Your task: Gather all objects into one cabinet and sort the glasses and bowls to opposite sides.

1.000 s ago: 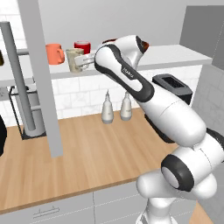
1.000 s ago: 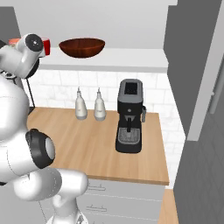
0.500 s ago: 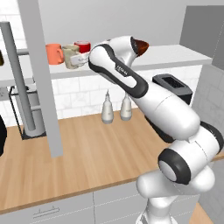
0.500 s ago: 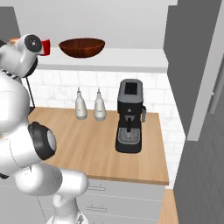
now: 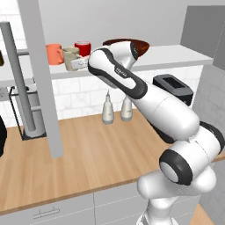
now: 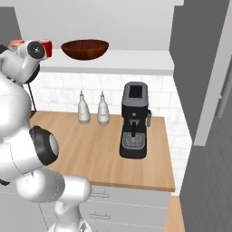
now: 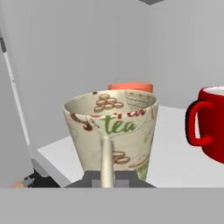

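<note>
Three cups stand on the pale shelf (image 5: 184, 55) of the grey cabinet. The orange mug (image 5: 53, 53) is farthest left in the left base view, the beige mug (image 5: 70, 57) is just beside it, and the red cup (image 5: 82, 47) sits a little behind, at about 1 o'clock from the beige mug. The claw (image 5: 81, 63) is clenched on the handle of the beige mug, which stands upright.

From the hand view, the handle of the beige mug (image 7: 111, 133) points straight at the camera, between the two dark tips. The orange mug (image 7: 130, 88) peeks over its rim at 12 o'clock. The red cup (image 7: 211, 122) stands apart at 3 o'clock.

A wide brown bowl (image 6: 84, 48) rests on the same shelf, well apart from the cups, at 3 o'clock from the red cup (image 6: 45, 47) in the right base view.

Down on the wooden worktop (image 6: 90, 149) stand two white bottles (image 6: 93, 109) near the tiled wall, and a black coffee machine (image 6: 134, 120) at 3 o'clock from them.
</note>
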Robot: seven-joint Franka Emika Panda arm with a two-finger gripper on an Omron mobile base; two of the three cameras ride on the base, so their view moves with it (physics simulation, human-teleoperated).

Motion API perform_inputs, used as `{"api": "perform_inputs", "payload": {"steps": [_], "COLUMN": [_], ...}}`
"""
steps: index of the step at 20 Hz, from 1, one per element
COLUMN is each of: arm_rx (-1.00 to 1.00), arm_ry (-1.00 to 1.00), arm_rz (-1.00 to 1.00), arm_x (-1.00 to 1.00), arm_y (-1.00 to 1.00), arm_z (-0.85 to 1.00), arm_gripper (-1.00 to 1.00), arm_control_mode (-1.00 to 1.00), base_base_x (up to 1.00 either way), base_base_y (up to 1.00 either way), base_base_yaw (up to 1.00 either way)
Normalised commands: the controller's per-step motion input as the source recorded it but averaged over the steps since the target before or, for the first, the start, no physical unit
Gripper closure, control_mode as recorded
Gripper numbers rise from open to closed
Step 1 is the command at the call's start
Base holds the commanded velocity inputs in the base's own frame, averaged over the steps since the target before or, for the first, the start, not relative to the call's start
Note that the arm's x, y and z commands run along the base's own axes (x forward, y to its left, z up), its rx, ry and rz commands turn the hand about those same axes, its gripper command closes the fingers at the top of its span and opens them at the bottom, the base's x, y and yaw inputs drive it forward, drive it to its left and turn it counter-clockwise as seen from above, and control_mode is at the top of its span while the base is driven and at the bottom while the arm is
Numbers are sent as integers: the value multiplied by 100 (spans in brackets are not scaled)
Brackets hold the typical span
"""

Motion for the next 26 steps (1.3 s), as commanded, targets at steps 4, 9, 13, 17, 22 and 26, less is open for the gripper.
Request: {"api": "perform_inputs", "payload": {"steps": [4, 9, 13, 17, 22, 26], "arm_rx": [0, 0, 0, 0, 0, 1], "arm_ry": [0, 0, -1, -5, 0, 0], "arm_rz": [0, 0, 0, 0, -3, -6], "arm_x": [21, 7, 0, 0, -8, -13], "arm_y": [7, 3, 0, -3, -43, -49], "arm_z": [-10, -1, 0, 0, 7, 7], "arm_gripper": [100, -100, -100, -100, -100, -100], "arm_control_mode": [-100, -100, -100, -100, -100, -100], "base_base_x": [0, 0, 0, 0, 0, 0], "base_base_y": [0, 0, 0, 0, 0, 0], "base_base_yaw": [0, 0, 0, 0, 0, 0]}}
